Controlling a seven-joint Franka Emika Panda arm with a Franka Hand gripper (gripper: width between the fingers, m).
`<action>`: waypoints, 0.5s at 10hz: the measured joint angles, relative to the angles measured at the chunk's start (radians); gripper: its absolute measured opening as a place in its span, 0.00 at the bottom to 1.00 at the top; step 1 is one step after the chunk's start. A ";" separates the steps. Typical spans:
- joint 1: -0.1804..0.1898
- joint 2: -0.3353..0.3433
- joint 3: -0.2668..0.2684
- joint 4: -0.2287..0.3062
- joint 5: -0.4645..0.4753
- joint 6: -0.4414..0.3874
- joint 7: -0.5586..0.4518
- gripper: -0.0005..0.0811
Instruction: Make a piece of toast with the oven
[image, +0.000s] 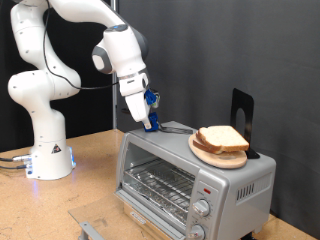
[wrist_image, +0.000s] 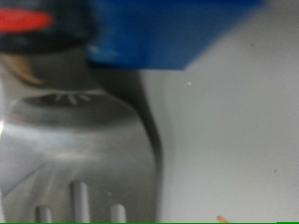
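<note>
The silver oven (image: 190, 178) stands on the wooden table with its glass door open and the wire rack (image: 158, 183) bare inside. On its top, towards the exterior view's right, two slices of bread lie pale on a round wooden plate (image: 213, 156). My gripper (image: 150, 122) is down at the oven's top near its left end, at the dark handle of a spatula (image: 177, 127) lying there. Up close in the wrist view, the slotted metal spatula (wrist_image: 84, 159) blade fills the picture under a blue finger (wrist_image: 177, 33).
A black stand (image: 241, 113) rises behind the plate at the oven's back right. Two round knobs (image: 200, 210) and a red light (image: 205, 188) are on the oven's front. The robot base (image: 45, 150) sits at the left, and the open oven door's grey handle shows at the table's front.
</note>
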 joint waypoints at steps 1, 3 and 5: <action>0.000 0.001 0.000 0.000 0.000 0.000 0.002 0.83; 0.000 0.003 0.000 0.002 0.000 -0.002 0.008 0.96; 0.000 0.003 0.000 0.004 0.004 -0.002 0.007 0.99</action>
